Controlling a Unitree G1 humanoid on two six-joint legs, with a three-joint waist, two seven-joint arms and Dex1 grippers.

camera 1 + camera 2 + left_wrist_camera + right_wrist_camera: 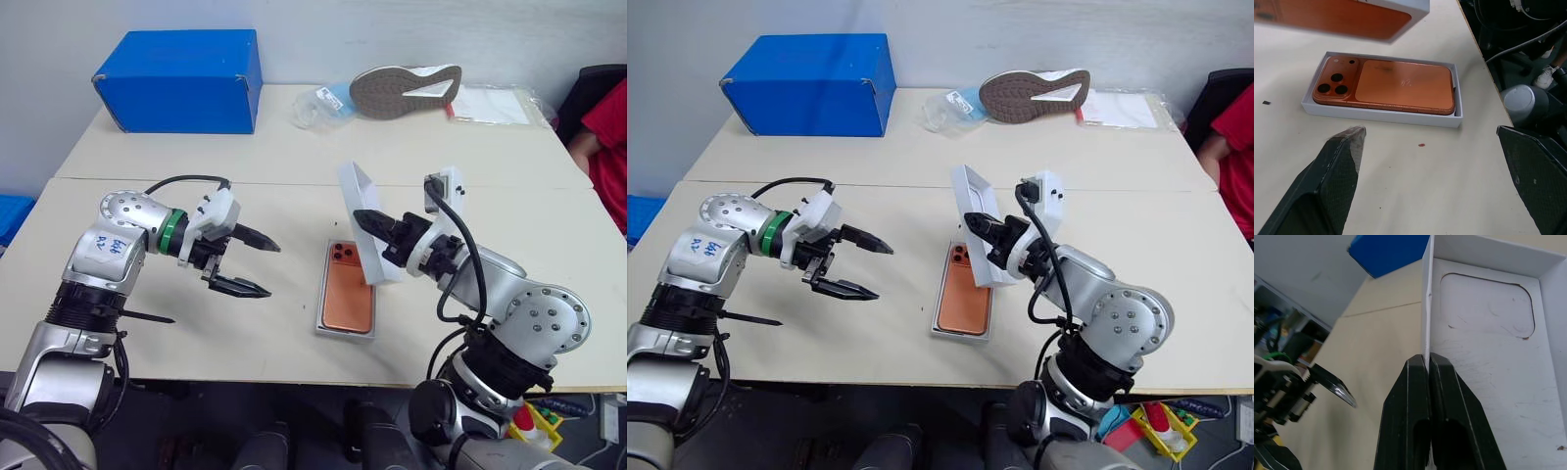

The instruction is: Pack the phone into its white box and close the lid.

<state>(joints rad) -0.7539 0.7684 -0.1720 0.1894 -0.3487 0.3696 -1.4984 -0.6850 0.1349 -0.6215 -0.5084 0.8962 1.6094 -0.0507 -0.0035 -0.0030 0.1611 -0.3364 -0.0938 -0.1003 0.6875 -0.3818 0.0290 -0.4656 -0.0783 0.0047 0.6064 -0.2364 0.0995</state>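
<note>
Head views: the lid point(364, 217), held tilted above the table, covered the right edge and upper right corner of the phone point(350, 290) and the far right wall of the white box point(320, 315). The box floor lay wholly beneath the phone. A person's red sleeve point(609, 127) was cut by the right edge. Left wrist view: the lid's printed face was cropped at the top edge and blurred; the left gripper point(1435, 161) showed only its finger ends, both cut by the bottom edge. Right wrist view: the right gripper point(1429, 363) pinched one lid wall; the lid's remaining walls ran past the frame.
</note>
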